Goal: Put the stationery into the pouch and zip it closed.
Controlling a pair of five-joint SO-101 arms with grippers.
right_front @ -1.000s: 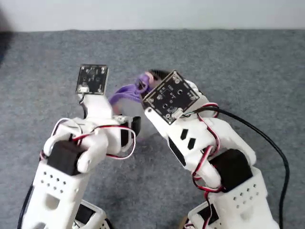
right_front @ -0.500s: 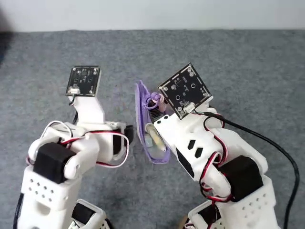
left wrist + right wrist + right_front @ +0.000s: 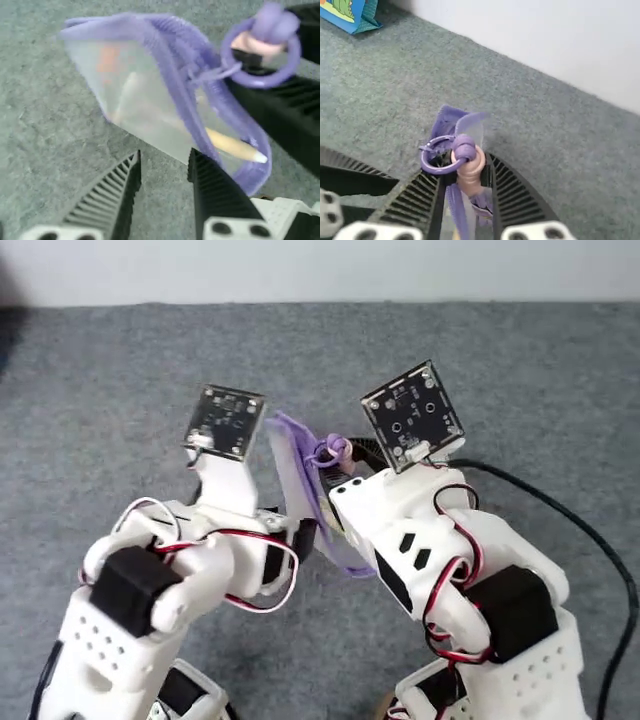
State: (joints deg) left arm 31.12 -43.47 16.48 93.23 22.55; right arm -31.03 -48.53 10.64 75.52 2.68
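Gap between left claw (image 3: 163,157) tips clear. Pouch (image 3: 150,112) blocks just ahead; right claw (image 3: 464,169) clamped on it beyond. Open carpet (image 3: 45,150) on claw's other side.

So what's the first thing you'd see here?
A purple see-through pouch is held up over the grey mat, pinched in the right arm's jaws, with a purple ring on its zip. A yellowish pen or pencil shows inside, and the left arm's jaws stand open close by.
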